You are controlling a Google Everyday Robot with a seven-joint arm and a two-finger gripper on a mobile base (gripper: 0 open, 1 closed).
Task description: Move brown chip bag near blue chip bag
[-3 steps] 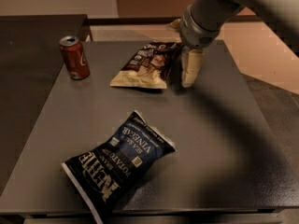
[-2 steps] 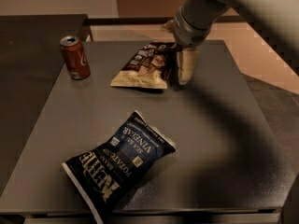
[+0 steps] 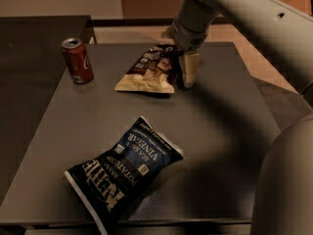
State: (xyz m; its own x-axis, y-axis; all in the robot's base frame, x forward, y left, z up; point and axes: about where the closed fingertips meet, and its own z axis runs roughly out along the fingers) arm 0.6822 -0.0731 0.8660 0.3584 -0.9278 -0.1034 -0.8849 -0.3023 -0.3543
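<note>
The brown chip bag lies flat at the back middle of the dark table, cream end toward me. The blue chip bag lies at the front, left of centre, well apart from the brown one. My gripper hangs from the arm coming in from the upper right and is down at the brown bag's right edge. It is open: one cream finger stands just right of the bag and the other is over the bag's edge. Nothing is held.
A red soda can stands upright at the table's back left. A second dark surface adjoins on the left. The robot's own body fills the lower right corner.
The gripper has shifted slightly left and down, closer onto the brown bag's right edge. Both bags and the can have not moved.
</note>
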